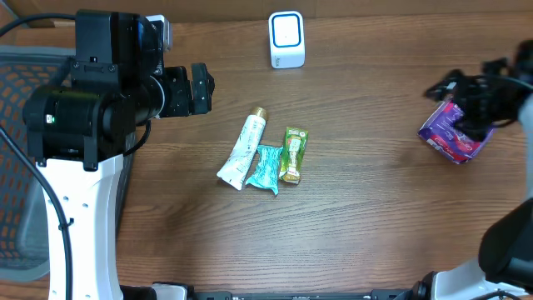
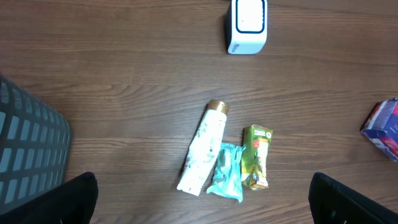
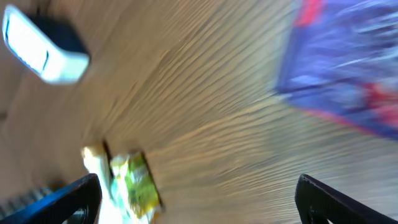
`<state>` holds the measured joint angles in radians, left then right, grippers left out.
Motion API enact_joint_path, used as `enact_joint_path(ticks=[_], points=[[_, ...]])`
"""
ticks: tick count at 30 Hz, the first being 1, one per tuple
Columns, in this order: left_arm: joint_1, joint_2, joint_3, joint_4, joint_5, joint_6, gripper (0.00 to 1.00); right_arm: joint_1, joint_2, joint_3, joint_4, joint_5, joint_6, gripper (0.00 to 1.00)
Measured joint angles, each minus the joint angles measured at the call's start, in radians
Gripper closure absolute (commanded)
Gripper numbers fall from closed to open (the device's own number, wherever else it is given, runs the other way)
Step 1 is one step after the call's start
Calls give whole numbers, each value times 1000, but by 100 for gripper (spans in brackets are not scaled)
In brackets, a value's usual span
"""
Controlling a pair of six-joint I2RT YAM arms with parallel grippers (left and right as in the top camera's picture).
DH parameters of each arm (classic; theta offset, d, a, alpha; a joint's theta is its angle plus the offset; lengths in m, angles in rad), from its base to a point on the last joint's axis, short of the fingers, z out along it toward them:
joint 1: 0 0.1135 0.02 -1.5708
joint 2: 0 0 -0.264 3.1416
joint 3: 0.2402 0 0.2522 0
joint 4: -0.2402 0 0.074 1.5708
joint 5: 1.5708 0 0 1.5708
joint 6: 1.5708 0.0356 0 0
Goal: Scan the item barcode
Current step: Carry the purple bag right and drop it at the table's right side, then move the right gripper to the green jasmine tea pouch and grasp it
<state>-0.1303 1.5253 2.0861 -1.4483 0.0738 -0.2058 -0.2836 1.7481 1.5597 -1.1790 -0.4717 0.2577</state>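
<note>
Purple packet (image 1: pixel 447 135), red-white print, blurred; left gripper (image 2: pixel 202 183), right gripper (image 3: pixel 198 186) both spread, empty.

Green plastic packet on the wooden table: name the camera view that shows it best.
Left wrist view: the green plastic packet lies whole, sharp and largest there. Overhead shows it whole but smaller; right wrist shows only a blurred patch.

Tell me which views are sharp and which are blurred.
Overhead: sharp, evenly lit. Left wrist: sharp, scanner crisp. Right wrist: heavy motion blur, purple pack and scanner smeared.
</note>
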Motion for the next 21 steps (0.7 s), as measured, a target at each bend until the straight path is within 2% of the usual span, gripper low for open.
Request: enact_joint_path(ticks=[7,14,21], points=[[0,0,0,0,0,0,0,234,3,0,29,5,-15,6],[0,0,0,0,0,0,0,499,60,0,60,45,-18,17],[0,0,0,0,0,0,1,686,143,0,82,152,48,19]])
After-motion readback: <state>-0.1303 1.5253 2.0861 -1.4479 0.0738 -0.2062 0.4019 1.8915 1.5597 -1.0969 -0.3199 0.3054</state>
